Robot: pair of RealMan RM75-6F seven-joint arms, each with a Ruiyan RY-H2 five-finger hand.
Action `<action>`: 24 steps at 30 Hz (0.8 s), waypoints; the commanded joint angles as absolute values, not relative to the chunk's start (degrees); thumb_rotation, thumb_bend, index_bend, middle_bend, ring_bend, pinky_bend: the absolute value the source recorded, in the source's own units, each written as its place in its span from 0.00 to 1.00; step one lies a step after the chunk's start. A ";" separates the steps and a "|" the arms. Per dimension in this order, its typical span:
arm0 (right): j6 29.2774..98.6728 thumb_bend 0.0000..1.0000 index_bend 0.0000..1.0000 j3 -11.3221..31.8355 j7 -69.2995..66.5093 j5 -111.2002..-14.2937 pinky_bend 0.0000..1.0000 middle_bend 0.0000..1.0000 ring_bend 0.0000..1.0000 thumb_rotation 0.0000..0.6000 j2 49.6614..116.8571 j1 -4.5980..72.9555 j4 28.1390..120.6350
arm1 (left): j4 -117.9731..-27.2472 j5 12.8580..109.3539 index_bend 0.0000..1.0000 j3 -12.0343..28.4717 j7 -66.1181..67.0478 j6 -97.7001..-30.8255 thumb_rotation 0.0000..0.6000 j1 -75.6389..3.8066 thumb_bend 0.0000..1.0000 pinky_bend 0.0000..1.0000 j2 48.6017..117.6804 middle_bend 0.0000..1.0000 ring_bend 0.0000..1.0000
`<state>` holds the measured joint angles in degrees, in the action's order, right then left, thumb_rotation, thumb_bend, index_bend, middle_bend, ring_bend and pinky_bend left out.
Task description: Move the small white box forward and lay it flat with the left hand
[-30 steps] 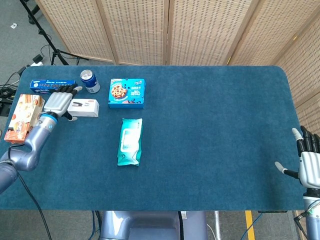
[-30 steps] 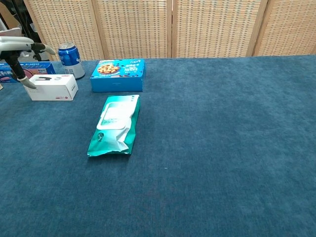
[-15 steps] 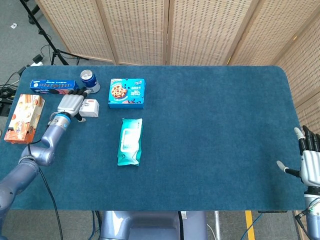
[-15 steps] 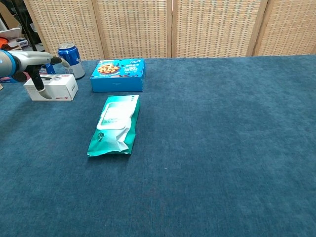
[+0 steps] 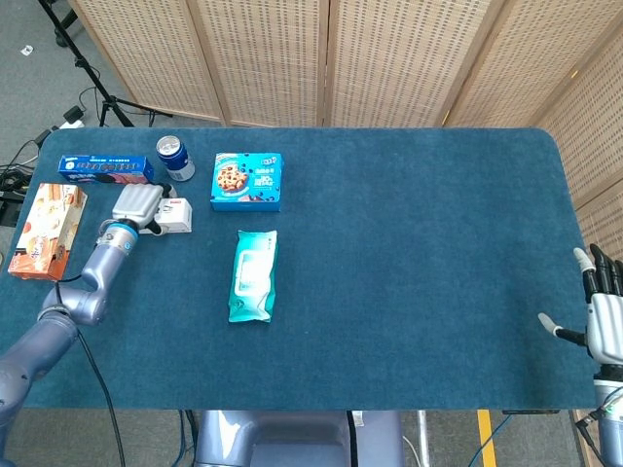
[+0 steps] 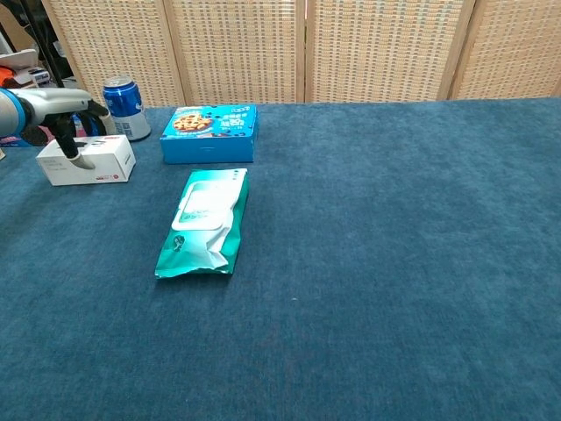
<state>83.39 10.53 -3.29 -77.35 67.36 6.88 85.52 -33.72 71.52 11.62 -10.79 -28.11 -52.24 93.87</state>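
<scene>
The small white box (image 5: pixel 178 215) (image 6: pixel 98 161) sits at the table's left side, just in front of the blue can. My left hand (image 5: pixel 136 205) (image 6: pixel 58 107) reaches over its left end. The fingers curl over the top and back, and the thumb (image 6: pixel 74 153) presses on the front face, so the hand grips the box. The box looks slightly turned, with its base on or just off the cloth. My right hand (image 5: pixel 604 322) hangs at the table's near right corner with fingers spread and nothing in it.
A blue can (image 5: pixel 175 157) (image 6: pixel 127 107) stands just behind the white box. A blue cookie box (image 5: pixel 246 181) (image 6: pixel 209 133) lies to its right and a teal wipes pack (image 5: pixel 253 275) (image 6: pixel 203 222) nearer the front. A long blue box (image 5: pixel 102 168) and an orange box (image 5: pixel 47 231) lie along the left edge.
My left hand moved right from beside the box onto it and closed its fingers and thumb around it. The box shifted slightly left and turned. The right hand stayed put.
</scene>
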 commanded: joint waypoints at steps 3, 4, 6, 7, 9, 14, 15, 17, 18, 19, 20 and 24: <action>84.52 0.00 0.00 10.19 -4.16 -78.57 0.00 0.00 0.00 1.00 66.75 6.37 86.44 | -50.42 74.21 0.37 10.09 -10.90 -35.79 1.00 -47.11 0.20 0.34 82.01 0.38 0.28; 84.79 0.00 0.00 10.08 -4.35 -78.91 0.00 0.00 0.00 1.00 66.59 6.26 86.68 | -54.07 74.45 0.37 9.68 -10.02 -37.19 1.00 -46.00 0.20 0.34 79.53 0.38 0.29; 85.05 0.00 0.00 9.96 -4.43 -79.29 0.00 0.00 0.00 1.00 66.46 6.17 86.89 | -56.80 74.63 0.37 9.27 -8.48 -38.95 1.00 -44.89 0.20 0.35 77.49 0.38 0.29; 85.20 0.00 0.00 9.87 -4.49 -79.54 0.00 0.00 0.00 1.00 66.39 6.11 87.03 | -57.54 74.61 0.38 9.15 -7.35 -40.18 1.00 -44.29 0.20 0.35 76.80 0.39 0.29; 85.72 0.00 0.00 9.51 -4.85 -80.36 0.00 0.00 0.00 1.00 66.16 5.85 87.52 | -59.66 72.50 0.38 9.53 -6.84 -40.93 1.00 -42.92 0.23 0.35 75.87 0.40 0.30; 86.90 0.00 0.00 9.43 -5.72 -81.39 0.00 0.00 0.00 1.00 65.52 5.44 88.29 | -69.24 73.93 0.42 7.58 -5.35 -43.37 1.00 -40.35 0.26 0.39 70.69 0.43 0.33; 86.91 0.00 0.00 9.38 -5.85 -81.49 0.00 0.00 0.00 1.00 65.47 5.42 88.36 | -70.58 74.25 0.42 7.35 -4.65 -44.23 1.00 -39.94 0.26 0.39 69.84 0.43 0.33; 86.89 0.00 0.00 9.25 -6.08 -81.71 0.00 0.00 0.00 1.00 65.35 5.40 88.46 | -73.35 74.88 0.42 6.90 -2.71 -46.28 1.00 -39.00 0.28 0.39 68.03 0.44 0.33; 86.93 0.00 0.00 9.17 -6.18 -81.87 0.00 0.00 0.00 1.00 65.28 5.37 88.48 | -75.33 74.89 0.42 6.61 -1.08 -47.29 1.00 -38.41 0.28 0.39 66.71 0.44 0.33; 86.98 0.00 0.00 9.14 -6.24 -81.94 0.00 0.00 0.00 1.00 65.25 5.34 88.50 | -76.38 74.84 0.42 6.43 -0.05 -47.73 1.00 -38.13 0.29 0.39 65.98 0.44 0.33; 87.10 0.00 0.00 9.12 -6.37 -82.05 0.00 0.00 0.00 1.00 65.20 5.30 88.56 | -77.99 74.64 0.42 6.11 1.76 -48.26 1.00 -37.73 0.30 0.39 64.87 0.44 0.33; 87.71 0.00 0.00 9.09 -6.96 -82.52 0.00 0.00 0.00 1.00 64.91 5.06 88.87 | -84.50 71.44 0.42 4.69 10.08 -48.37 1.00 -36.53 0.30 0.39 60.63 0.44 0.33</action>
